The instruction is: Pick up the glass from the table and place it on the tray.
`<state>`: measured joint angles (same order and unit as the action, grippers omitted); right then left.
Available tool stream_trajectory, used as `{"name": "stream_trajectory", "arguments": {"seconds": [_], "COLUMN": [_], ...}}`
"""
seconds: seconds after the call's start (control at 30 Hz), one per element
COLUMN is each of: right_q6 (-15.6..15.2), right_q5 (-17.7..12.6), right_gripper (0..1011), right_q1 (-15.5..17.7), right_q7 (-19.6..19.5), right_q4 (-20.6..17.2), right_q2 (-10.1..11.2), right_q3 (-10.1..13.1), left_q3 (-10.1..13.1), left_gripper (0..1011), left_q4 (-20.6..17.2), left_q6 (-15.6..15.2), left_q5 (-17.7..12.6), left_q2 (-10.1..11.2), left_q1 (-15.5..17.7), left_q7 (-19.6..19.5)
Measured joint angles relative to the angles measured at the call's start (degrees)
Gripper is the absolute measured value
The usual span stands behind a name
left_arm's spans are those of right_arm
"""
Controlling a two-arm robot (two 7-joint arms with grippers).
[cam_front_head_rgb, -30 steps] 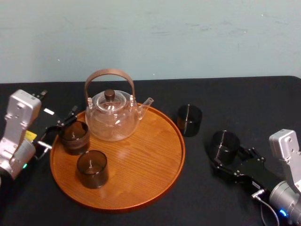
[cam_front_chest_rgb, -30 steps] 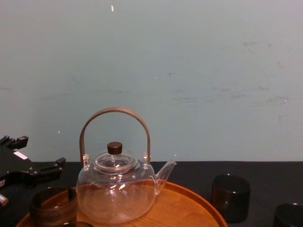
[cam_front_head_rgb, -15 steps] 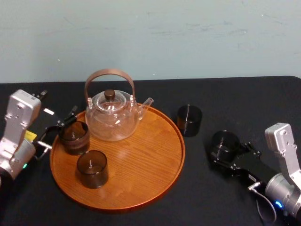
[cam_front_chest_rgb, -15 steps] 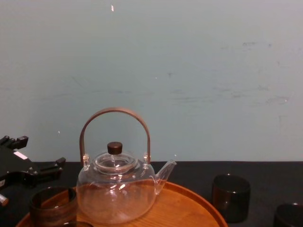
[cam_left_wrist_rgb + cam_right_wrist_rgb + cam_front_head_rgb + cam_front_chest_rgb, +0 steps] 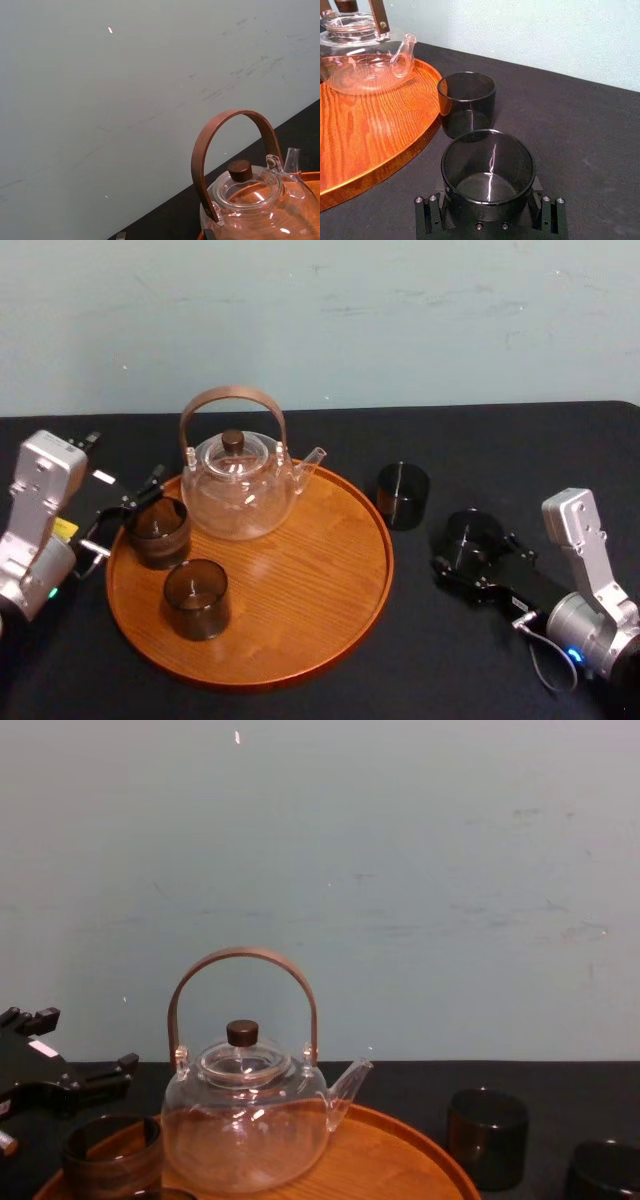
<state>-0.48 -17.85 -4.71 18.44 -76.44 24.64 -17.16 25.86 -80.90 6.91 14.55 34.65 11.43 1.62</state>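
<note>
1. My right claw: low over the table, to the right of the tray. The jaws are fully open, one pad on each side of the near glass, with nothing else between them.

2. Near glass: dark, short and round. It stands upright between my pads with its mouth up, and it is empty. I cannot tell whether its base is off the cloth. This is the piece I read as the task's glass, and it is not yet on the tray.

3. Spare glass: same kind, upright and empty, loose on the table. It stands just beyond the near one and just beside the tray's rim, and it touches neither.

4. Tray: a round wooden tray that lies to my left of the near glass.
   - The near right part of it is bare wood.
   - My right arm is much the nearer to that part, so I judge the carry to be a short sideways one over the low rim.
   - The path should keep in front of item 3.

5. On the tray:
   - front tumbler, dark, upright and empty;
   - rear tumbler, at the left edge;
   - clear teapot at the back, lid on, hoop handle up, spout towards item 3.

6. My left claw: at the tray's far left edge beside the rear tumbler, idle.
</note>
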Motion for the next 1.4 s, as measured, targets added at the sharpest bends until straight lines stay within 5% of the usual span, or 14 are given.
{"name": "stream_trajectory", "arguments": {"seconds": [1.17,1.4], "right_q6": [0.4,1.2], "right_q5": [0.2,0.5], "right_gripper": [904,904], "right_q1": [-0.7,0.5], "right_q7": [0.4,2.0], "right_q4": [1.3,-1.2], "right_q2": [-0.6,-0.4], "right_q3": [0.0,0.9], "left_q3": [0.0,0.0], "left_gripper": [1001,1001], "left_q4": [0.0,0.0], "left_q6": [0.0,0.0], "left_q5": [0.0,0.0], "left_q2": [0.0,0.0], "left_q1": [0.0,0.0], "left_q7": [0.0,0.0]}}
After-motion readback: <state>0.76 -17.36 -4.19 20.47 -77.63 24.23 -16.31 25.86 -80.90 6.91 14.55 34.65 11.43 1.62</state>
